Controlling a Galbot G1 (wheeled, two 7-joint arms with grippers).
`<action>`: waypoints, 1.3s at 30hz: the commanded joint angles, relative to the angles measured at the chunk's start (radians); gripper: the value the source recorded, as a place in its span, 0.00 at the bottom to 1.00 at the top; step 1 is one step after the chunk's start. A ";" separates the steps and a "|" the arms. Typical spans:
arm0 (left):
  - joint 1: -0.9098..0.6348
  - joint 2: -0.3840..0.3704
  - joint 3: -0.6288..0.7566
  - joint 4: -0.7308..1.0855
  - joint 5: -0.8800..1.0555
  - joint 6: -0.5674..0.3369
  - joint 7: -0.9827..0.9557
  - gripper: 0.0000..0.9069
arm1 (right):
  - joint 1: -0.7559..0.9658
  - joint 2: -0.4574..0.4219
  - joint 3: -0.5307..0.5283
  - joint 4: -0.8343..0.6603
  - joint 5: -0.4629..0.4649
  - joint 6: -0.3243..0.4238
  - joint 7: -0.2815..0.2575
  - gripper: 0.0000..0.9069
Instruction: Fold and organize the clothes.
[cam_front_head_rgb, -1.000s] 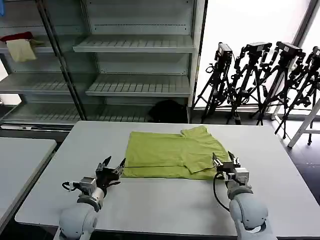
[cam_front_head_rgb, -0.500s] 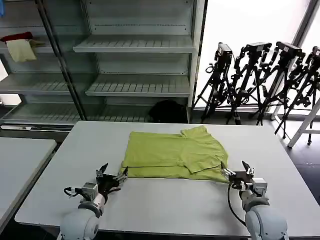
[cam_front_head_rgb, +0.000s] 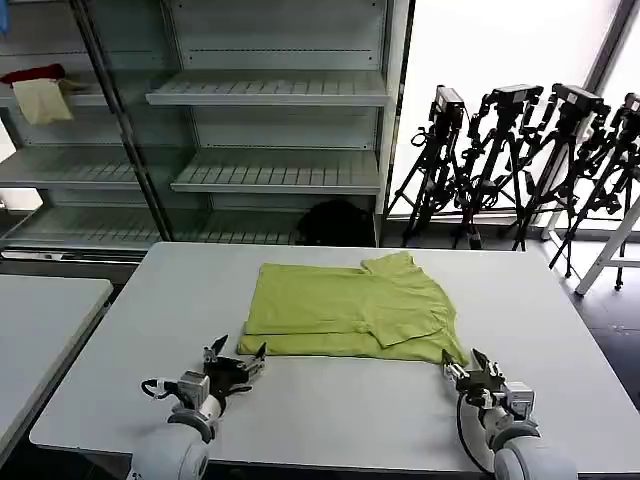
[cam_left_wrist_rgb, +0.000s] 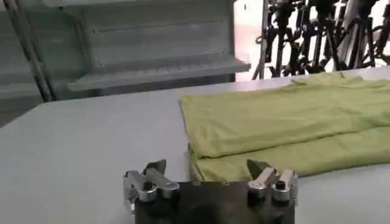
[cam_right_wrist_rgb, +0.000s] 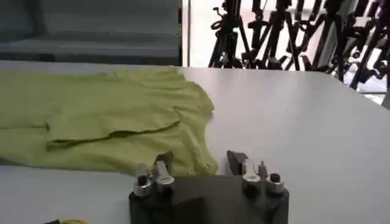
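**A:** Where's the shirt (cam_front_head_rgb: 350, 318) now?

**B:** Mid-table (cam_front_head_rgb: 320, 410), folded lengthwise into a band, with a sleeve flap lying on top toward your right. The near edge is doubled, and you can see the two layers clearly from the left wrist camera (cam_left_wrist_rgb: 286, 131).

**A:** What changed in the last second?

**B:** Both your grippers moved down to its near edge. A second ago the left one was open above the near left corner and the right one was open above the near right corner. Now the left gripper (cam_front_head_rgb: 235, 362) sits on the near side of the table just short of that corner, fingers closing. The right gripper (cam_front_head_rgb: 468, 366) is at the right corner tip, already shut on it.

**A:** Did the cloth move with them?

**B:** Slightly. The right corner looks drawn out a little toward you into a point, seen close up in the right wrist view (cam_right_wrist_rgb: 204, 164). Otherwise the band lies flat.

**A:** So what does that mean for you?

**B:** I'd judge the lengthwise fold is laid. What's next is likely a pull toward you, with a grip on both near corners.
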 joint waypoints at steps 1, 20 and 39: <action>0.008 0.001 0.011 0.003 0.023 0.019 0.013 0.01 | -0.017 -0.001 0.001 0.007 0.003 -0.005 -0.004 0.00; 0.066 0.022 -0.012 -0.081 0.070 -0.037 0.023 0.00 | -0.094 -0.016 0.005 0.135 0.039 -0.008 0.024 0.00; 0.593 -0.010 -0.272 -0.452 -0.050 -0.057 -0.022 0.00 | -0.428 0.028 -0.173 0.402 0.007 -0.008 0.203 0.00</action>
